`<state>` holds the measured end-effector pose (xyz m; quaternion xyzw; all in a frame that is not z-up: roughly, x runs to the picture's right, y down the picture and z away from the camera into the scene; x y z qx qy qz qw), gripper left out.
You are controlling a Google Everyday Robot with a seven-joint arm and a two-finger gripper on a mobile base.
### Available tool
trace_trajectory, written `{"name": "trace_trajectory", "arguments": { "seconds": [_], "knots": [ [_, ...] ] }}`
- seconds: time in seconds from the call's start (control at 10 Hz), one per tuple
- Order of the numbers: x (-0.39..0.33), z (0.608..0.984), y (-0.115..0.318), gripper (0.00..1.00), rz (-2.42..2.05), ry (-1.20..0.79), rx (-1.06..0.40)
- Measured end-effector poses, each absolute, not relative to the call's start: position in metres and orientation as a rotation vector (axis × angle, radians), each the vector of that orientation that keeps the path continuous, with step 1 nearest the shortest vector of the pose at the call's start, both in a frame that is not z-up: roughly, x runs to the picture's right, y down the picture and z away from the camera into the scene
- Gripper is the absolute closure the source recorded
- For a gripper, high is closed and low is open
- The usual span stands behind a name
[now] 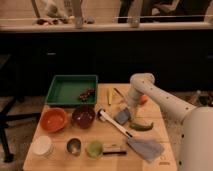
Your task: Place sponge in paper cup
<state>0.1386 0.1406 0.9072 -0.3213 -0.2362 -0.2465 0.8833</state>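
The sponge (122,117), a small blue-grey pad, lies on the wooden table (165,145) right of centre, beside a white-handled brush (113,123). My gripper (126,108) points down right above the sponge, at its far edge; I cannot tell whether it touches it. The paper cup (42,146), short, wide and white, stands at the table's front left corner, far from the gripper. The arm (150,87) reaches in from the right.
A green tray (72,90) sits at the back left. An orange bowl (53,119) and a dark red bowl (83,116) stand mid-left. A metal cup (74,146) and a green cup (94,148) stand in front. A larger pale blue-grey piece (145,148) and a green pepper (141,126) lie to the right.
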Motion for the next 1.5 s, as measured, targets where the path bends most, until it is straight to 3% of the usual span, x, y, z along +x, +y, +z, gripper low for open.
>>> {"name": "trace_trajectory", "arguments": {
  "seconds": [0.7, 0.8, 1.5],
  "knots": [
    [0.1455, 0.9127, 0.144, 0.2, -0.522, -0.497, -0.709],
    [0.147, 0.9132, 0.1451, 0.24, -0.523, -0.496, -0.712],
    [0.1485, 0.9115, 0.1455, 0.94, -0.532, -0.516, -0.715]
  ]
}}
